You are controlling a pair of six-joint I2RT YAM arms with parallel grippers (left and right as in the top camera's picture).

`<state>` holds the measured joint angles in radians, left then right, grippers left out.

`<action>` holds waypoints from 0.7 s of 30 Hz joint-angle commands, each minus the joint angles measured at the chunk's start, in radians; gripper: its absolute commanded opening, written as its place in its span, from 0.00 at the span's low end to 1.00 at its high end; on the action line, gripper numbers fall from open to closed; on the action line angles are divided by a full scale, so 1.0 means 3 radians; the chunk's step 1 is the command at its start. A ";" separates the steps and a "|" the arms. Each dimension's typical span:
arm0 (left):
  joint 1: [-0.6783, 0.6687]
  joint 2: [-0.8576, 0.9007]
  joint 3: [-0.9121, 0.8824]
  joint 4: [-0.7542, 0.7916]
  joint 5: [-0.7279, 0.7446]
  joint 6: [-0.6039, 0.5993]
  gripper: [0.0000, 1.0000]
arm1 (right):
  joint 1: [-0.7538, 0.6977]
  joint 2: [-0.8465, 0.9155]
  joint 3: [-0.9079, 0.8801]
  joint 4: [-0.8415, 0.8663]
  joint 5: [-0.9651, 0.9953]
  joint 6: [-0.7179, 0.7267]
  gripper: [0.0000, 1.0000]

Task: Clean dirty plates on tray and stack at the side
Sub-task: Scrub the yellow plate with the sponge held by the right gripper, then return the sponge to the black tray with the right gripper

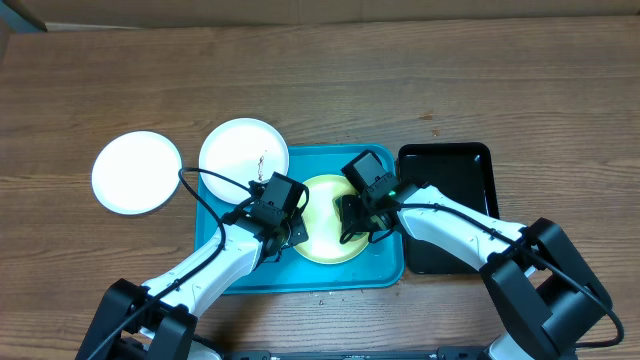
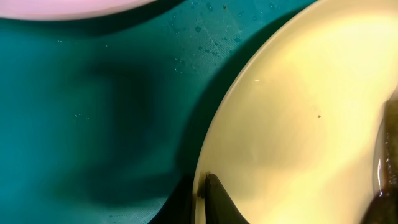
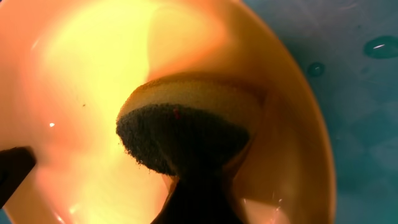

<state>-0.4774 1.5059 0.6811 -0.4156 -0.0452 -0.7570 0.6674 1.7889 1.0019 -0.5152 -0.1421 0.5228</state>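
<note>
Nearest, at the desk's front edge, the two arms are seen reaching inward from the left and right corners, and both meet over the blue tray (image 1: 340, 276). On the tray's right half a yellow-green plate (image 1: 325, 245) is lying flat, and it is worked from both sides. Its left rim is clamped by the left pincer (image 1: 292, 220); in the left wrist view one dark fingertip (image 2: 214, 200) is pressed on the plate's upper face right at the edge, with the tray's surface beside it. The right pincer (image 1: 352, 218) is clenched on a sponge (image 3: 186, 124), dark and rough on top and yellow underneath, and the yellow side is held down against the inside of the plate. The plate's surface around the sponge looks wet and glossy, and a few water drops (image 3: 379, 46) are scattered on the tray next to the plate. Farther back, a smeared white plate (image 1: 235, 150) is found overlapping the tray's far left corner, partly over the desk (image 1: 320, 80), with a thin brown mark near its right side. Well to the left of it, off the tray, a second white plate (image 1: 137, 172) is lying alone on the wood. A black tray (image 1: 450, 180) is set just beside the blue one on the right, partly covered by the right arm.
</note>
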 commanded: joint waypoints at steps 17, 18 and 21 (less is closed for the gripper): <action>-0.0010 0.0036 -0.0018 -0.0011 0.0003 -0.0019 0.09 | -0.0342 -0.0342 0.0519 0.0009 -0.1161 -0.0202 0.04; -0.0010 0.0036 -0.0018 -0.0010 0.0004 -0.0019 0.09 | -0.0385 -0.0406 0.0567 -0.0084 -0.1146 -0.0270 0.04; -0.0010 0.0036 -0.0018 -0.0009 0.0005 -0.0020 0.09 | -0.0462 -0.0501 0.0580 -0.0270 -0.0974 -0.0290 0.04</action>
<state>-0.4774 1.5059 0.6811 -0.4149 -0.0448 -0.7570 0.5507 1.7115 1.1400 -0.5621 -0.4480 0.4770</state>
